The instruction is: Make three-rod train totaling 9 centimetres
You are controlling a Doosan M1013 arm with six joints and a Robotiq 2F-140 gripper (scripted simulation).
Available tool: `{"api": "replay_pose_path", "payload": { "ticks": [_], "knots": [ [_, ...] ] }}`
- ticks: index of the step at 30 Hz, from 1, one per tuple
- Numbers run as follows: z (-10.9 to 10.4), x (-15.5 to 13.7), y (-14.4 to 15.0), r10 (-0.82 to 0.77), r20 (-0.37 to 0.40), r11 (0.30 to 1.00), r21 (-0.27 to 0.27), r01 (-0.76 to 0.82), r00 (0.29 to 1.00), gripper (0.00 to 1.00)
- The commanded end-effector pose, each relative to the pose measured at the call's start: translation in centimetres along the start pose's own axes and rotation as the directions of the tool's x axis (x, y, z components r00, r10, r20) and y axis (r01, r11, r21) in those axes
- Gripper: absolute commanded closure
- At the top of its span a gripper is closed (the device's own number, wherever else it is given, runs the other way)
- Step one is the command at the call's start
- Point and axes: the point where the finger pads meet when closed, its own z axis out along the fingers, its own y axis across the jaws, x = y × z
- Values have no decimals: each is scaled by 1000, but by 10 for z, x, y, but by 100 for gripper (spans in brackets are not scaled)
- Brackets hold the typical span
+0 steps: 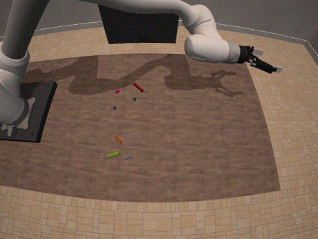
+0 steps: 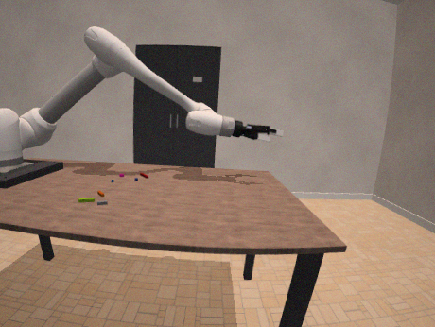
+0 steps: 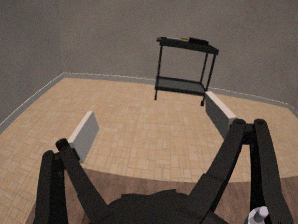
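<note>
Several rods lie apart on the brown table. A red rod (image 1: 138, 87), a magenta rod (image 1: 117, 91) and two small blue rods (image 1: 134, 99) (image 1: 115, 108) lie in the far group. An orange rod (image 1: 118, 139), a lime rod (image 1: 113, 155) and a grey rod (image 1: 128, 157) lie nearer the front. No two rods touch. My gripper (image 1: 267, 60) is open and empty, held high above the table's right side, pointing sideways away from the rods. In the exterior view it (image 2: 274, 133) hangs well above the table. The wrist view shows its fingers spread wide with no rod in sight.
The arm's dark base plate (image 1: 29, 110) sits at the table's left edge. A dark cabinet (image 2: 176, 106) stands behind the table. A small black trolley (image 3: 185, 70) stands on the floor far beyond the table's right edge.
</note>
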Motion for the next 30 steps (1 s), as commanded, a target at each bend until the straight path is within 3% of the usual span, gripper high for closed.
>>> {"api": "replay_pose_path", "payload": {
  "ticks": [1,21,30],
  "knots": [
    [0,0,0,0,0,1000,0,0,1000,0],
    [-1,0,4,20,2,1000,-7,-20,1000,0],
    [-22,-11,76,339,2,932,-135,-335,941,0]
  ]
}}
